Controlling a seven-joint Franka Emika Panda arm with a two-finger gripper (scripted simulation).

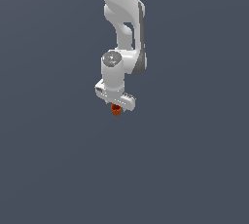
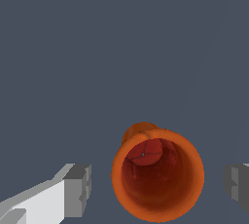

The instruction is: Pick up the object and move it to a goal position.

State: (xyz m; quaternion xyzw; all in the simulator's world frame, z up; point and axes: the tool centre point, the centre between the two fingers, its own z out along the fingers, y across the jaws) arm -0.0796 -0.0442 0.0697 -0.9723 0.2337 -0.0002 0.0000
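One gripper (image 2: 156, 183) shows nearest in the wrist view, its two grey fingertips (image 2: 78, 190) spread wide, each standing clear of the one orange-brown cup (image 2: 156, 177) that sits between them, gaps visible on both sides. The cup's open mouth faces the camera, its reddish floor seen inside; no label or writing appears on it. In the exterior view the cup (image 1: 116, 110) peeks out at 6 o'clock of the gripper (image 1: 116, 106), directly below the one white arm (image 1: 124, 28), which reaches down from 12 o'clock. The flat dark grey ground (image 1: 194, 169) lies all round, unmarked.
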